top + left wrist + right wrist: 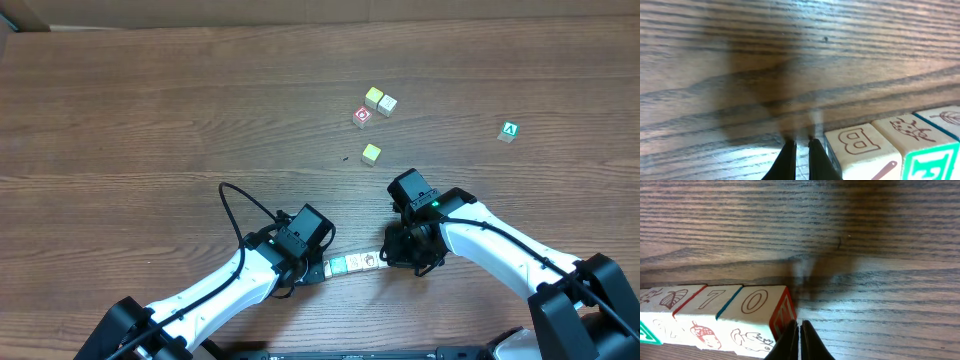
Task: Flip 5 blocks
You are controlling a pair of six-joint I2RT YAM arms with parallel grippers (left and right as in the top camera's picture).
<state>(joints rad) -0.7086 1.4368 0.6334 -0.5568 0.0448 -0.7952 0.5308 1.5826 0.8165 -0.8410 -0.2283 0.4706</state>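
Observation:
Several small pale wooden blocks lie side by side in a row near the table's front edge, between my two grippers. The left wrist view shows the "B" block at the row's end, then a ladybug block and a leaf block. In the right wrist view sit a leaf block, a "7" block and a "0" block with a red end face. My left gripper is shut and empty just beside the "B" block. My right gripper is shut and empty at the red end face.
Further back stand a yellow-topped cube and a white-topped cube close together, a cube with a red mark and another yellow-topped cube. A green cube with a white "A" sits far right. A black cable loops over the left arm.

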